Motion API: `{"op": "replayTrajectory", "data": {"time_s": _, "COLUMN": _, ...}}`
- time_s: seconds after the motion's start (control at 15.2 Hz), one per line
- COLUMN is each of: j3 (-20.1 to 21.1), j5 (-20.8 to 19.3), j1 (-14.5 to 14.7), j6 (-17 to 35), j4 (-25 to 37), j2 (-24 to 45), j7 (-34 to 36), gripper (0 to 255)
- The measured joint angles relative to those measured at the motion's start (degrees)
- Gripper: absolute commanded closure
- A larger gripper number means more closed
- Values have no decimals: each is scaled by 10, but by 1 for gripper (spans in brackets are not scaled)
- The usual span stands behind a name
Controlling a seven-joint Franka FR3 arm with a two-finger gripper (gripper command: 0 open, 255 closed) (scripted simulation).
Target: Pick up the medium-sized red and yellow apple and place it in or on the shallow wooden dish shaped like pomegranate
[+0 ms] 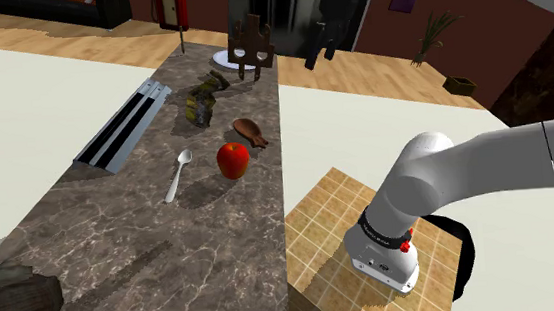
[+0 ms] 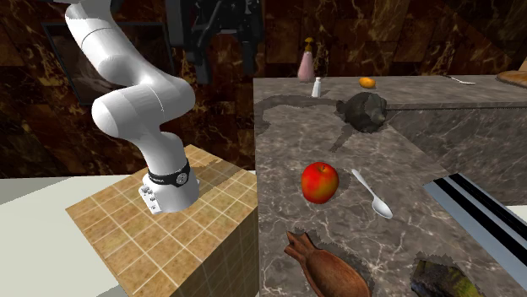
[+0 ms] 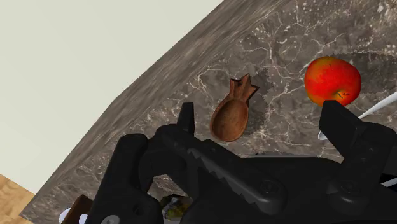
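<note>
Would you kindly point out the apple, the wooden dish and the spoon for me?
apple [image 1: 232,160], shoulder view, centre of its red skin.
wooden dish [image 3: 230,119], wrist view, hollow of its bowl.
spoon [image 2: 369,191], second exterior view, midway along its handle.

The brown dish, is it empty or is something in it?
Empty. In the wrist view the dish has a bare hollow, and the apple sits apart from it on the counter.

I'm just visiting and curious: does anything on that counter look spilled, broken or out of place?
Nothing stands out. The apple sits upright, the wooden dish lies flat beside it, not touching, and the spoon lies apart.
</note>
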Motion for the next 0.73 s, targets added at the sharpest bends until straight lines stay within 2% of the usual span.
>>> {"op": "replayTrajectory", "data": {"time_s": 0.2, "j3": 8, "j5": 9, "j1": 4, "j6": 14, "j4": -8, "j2": 12, "j7": 11, "gripper": 0}}
{"op": "replayTrajectory", "data": {"time_s": 0.73, "j3": 49, "j5": 57, "j1": 27, "j6": 100, "j4": -27, "j2": 116, "j7": 70, "gripper": 0}}
